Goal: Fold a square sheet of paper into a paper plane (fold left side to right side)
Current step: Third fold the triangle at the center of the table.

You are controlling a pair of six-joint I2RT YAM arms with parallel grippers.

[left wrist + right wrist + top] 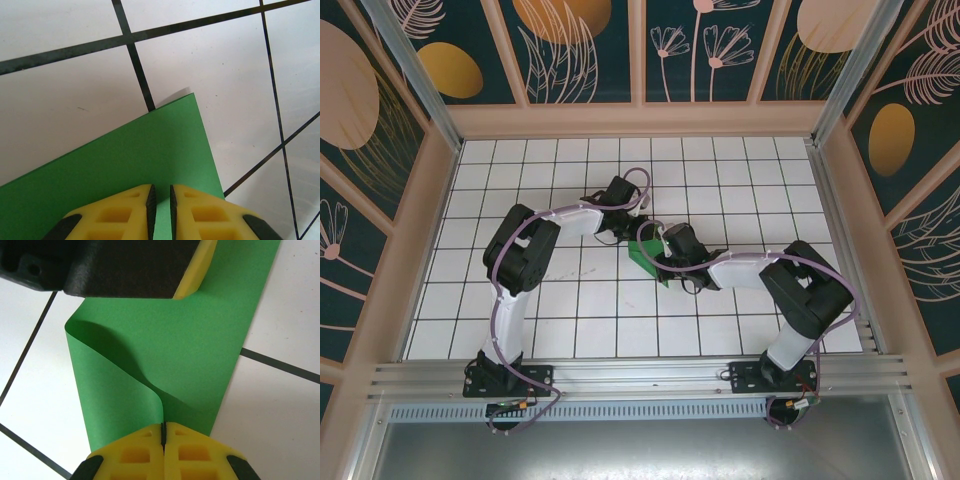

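The square sheet of paper (642,260) is bright green and lies on the white tiled floor at mid-table. My right gripper (163,427) is shut on a lifted edge of the sheet (200,350), which curls up from the floor into the jaws. My left gripper (160,192) hovers low over a flat corner of the sheet (140,150). Its jaws stand a narrow gap apart with nothing between them. In the right wrist view its yellow finger (199,271) rests at the paper's far end. In the top view both grippers, left (640,235) and right (662,262), meet at the paper. A paper plane is out of view.
White floor tiles (570,300) with black grout lines spread around the paper. Wooden walls (640,120) box in the table at the back and sides. An aluminium rail (640,375) runs along the near edge.
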